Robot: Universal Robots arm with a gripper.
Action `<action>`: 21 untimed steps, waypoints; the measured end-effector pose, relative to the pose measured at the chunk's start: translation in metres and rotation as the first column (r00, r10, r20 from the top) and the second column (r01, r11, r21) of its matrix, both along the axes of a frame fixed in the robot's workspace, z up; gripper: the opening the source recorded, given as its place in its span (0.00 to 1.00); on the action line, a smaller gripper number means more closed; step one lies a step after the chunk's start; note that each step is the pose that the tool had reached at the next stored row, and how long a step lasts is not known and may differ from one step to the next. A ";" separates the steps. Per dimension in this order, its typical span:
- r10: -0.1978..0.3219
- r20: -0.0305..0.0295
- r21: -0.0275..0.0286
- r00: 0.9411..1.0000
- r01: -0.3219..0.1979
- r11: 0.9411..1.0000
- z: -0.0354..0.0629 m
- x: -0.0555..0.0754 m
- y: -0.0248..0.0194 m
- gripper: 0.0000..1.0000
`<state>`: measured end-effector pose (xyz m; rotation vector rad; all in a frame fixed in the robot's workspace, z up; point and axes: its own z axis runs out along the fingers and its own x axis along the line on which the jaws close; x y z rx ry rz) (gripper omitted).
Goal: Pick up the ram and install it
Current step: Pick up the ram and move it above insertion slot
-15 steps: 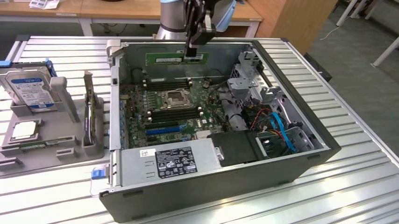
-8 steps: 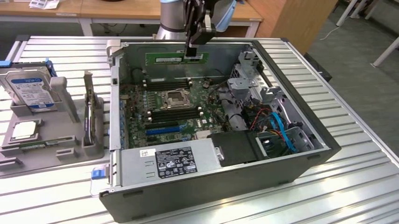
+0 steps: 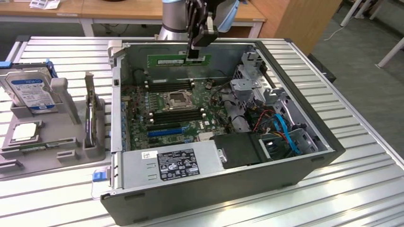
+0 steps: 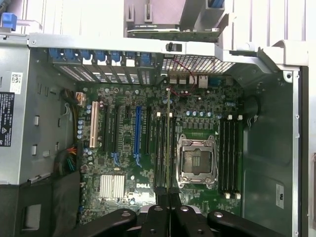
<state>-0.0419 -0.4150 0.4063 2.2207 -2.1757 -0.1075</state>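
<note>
The hand [image 3: 198, 53] is closed narrowly on the ram [image 3: 168, 60], pinching the top edge of the green stick near its end toward the exterior view's right. The arm [image 3: 173, 21] comes down from the upper middle of the exterior view, and the hand points straight down. The ram hangs level over the far part of the open computer case [image 3: 303, 158], above the motherboard [image 3: 198, 92]. In the wrist view the stick shows edge-on between the fingers [image 4: 159, 217], running along the black memory slots [image 4: 160, 148] beside the empty CPU socket [image 4: 197, 160]. The case lies on the slatted metal surface [image 3: 360, 189]. A hard drive [image 3: 30, 92] stands in a grey holder at the exterior view's left.
</note>
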 end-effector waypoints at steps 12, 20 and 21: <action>0.000 0.000 0.000 1.000 0.000 1.000 -0.0113 0.000 0.0000 0.12; 0.000 0.000 0.000 1.000 0.000 1.000 -0.0194 0.000 0.0000 0.12; 0.000 0.000 0.000 1.000 0.000 1.000 -0.0205 0.000 0.0000 0.12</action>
